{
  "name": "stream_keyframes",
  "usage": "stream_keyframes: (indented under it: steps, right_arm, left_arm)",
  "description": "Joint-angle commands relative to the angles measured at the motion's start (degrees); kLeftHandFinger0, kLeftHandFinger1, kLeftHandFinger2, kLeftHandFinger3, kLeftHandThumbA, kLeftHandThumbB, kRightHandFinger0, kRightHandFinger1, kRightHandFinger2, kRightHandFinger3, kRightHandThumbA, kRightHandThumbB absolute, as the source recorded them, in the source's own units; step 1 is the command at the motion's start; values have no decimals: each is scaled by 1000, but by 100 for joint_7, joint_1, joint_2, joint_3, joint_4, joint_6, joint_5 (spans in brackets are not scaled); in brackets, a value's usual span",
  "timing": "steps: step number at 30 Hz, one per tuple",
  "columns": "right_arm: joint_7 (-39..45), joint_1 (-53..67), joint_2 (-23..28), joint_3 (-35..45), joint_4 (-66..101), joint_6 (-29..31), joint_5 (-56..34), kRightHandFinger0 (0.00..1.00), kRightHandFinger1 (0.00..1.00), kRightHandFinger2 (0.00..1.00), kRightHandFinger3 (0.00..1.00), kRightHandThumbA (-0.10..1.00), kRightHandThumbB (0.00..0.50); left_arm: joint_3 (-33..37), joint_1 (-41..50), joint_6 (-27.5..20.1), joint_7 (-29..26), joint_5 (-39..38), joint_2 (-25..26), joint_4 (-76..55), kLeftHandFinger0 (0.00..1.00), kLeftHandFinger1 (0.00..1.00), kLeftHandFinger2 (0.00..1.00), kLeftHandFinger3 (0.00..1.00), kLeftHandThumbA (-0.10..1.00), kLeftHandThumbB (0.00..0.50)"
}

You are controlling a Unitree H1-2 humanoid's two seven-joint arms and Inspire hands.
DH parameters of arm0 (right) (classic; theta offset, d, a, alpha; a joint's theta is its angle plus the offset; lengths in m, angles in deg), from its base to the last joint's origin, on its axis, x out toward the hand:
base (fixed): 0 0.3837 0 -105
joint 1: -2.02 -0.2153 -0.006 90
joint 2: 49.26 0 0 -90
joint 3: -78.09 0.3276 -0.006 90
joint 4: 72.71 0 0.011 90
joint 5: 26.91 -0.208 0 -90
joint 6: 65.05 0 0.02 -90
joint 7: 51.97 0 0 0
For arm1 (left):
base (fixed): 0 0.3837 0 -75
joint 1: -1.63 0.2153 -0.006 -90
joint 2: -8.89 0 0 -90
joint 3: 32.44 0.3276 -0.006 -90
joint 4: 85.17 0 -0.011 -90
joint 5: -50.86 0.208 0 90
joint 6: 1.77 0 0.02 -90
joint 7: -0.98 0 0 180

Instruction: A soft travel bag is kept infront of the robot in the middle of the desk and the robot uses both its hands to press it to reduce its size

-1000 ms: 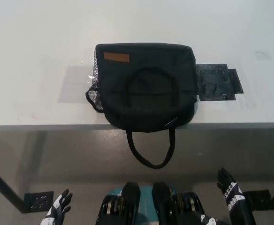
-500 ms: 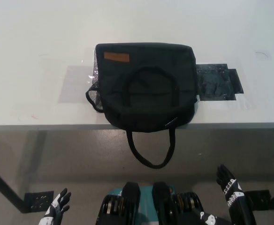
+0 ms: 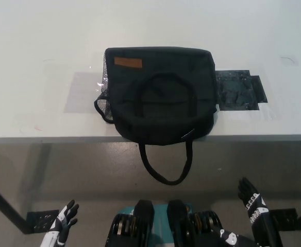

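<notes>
A black soft travel bag [image 3: 161,92] lies on the white desk [image 3: 37,62], near its front edge, with a brown label at its top left and mesh on its left side. One handle rests on top; the other handle [image 3: 166,167] hangs over the desk edge. My white left hand [image 3: 63,221] is low at the bottom left, below the desk, fingers apart and holding nothing. My black right hand [image 3: 251,200] is at the bottom right, also below the desk, fingers apart and empty. Both hands are well away from the bag.
A dark rectangular patch [image 3: 238,90] lies flat on the desk just right of the bag. A pale taped patch [image 3: 83,92] sits left of the bag. Desk legs and foot plates [image 3: 39,221] show on the floor below.
My left hand has slipped a little lower toward the picture's bottom edge. My right hand has risen slightly too. The bag has not moved.
</notes>
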Motion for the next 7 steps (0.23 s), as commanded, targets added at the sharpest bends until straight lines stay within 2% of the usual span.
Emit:
stream_keyframes:
  steps: [1, 3, 7]
  right_arm:
    - [53, -105, -18, 56, 98, 313, 30, 1000, 1000, 1000, 1000, 1000, 271]
    - [47, -114, -2, 66, 105, 313, 63, 1000, 1000, 1000, 1000, 1000, 263]
    - [54, 91, 12, 58, 139, 314, 108, 1000, 1000, 1000, 1000, 1000, 269]
  left_arm:
    - [-31, -50, -184, -55, 11, 81, -83, 1000, 1000, 1000, 1000, 1000, 256]
    - [-23, -76, -125, -63, 16, 54, -93, 1000, 1000, 1000, 1000, 1000, 271]
    - [23, 111, -191, -56, 83, 42, -100, 1000, 1000, 1000, 1000, 1000, 268]
